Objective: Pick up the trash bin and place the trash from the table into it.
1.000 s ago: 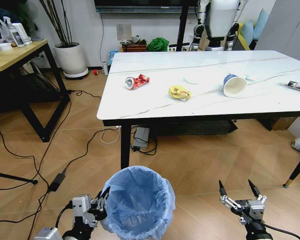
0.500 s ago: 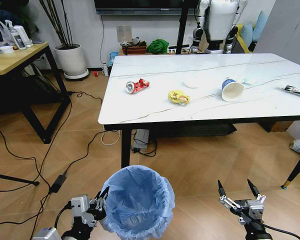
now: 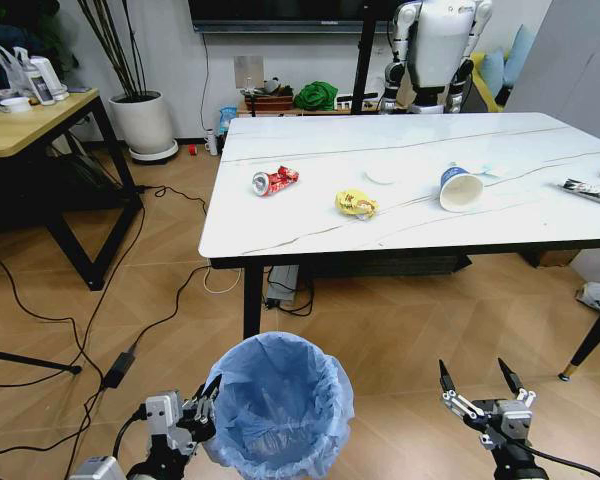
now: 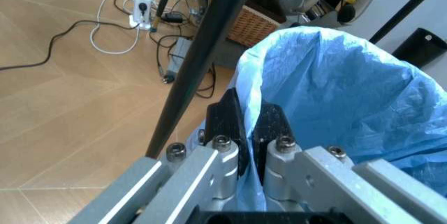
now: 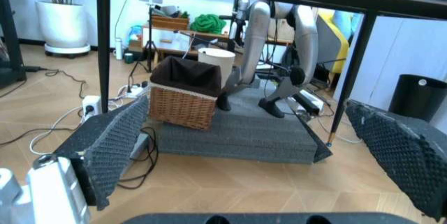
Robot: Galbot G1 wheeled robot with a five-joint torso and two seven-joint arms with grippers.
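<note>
The trash bin (image 3: 280, 405), lined with a crinkly light-blue bag, stands low in front of me in the head view. My left gripper (image 3: 204, 397) is shut on its near-left rim; the left wrist view has the black fingers (image 4: 225, 124) pinching the bag's edge (image 4: 335, 88). My right gripper (image 3: 477, 383) hangs open over the floor to the right of the bin, its pads (image 5: 112, 145) spread wide. On the marble table (image 3: 280, 230) lie a crushed red can (image 3: 274, 180), a yellow wrapper (image 3: 356, 204), a white lid (image 3: 384, 175), a paper cup (image 3: 460, 188) and a dark wrapper (image 3: 588, 189).
A black table leg (image 3: 250, 300) stands just beyond the bin. Cables (image 3: 110, 365) run across the wood floor at left. A wooden desk (image 3: 30, 115) and white plant pot (image 3: 145, 120) stand far left. Another robot (image 3: 435, 45) stands behind the table. Under the table sit a wicker basket (image 5: 185, 98) and grey foam.
The whole head view has shifted: the table and its litter sit slightly lower in the picture, so the camera moved. Both grippers and the bin keep their places relative to me.
</note>
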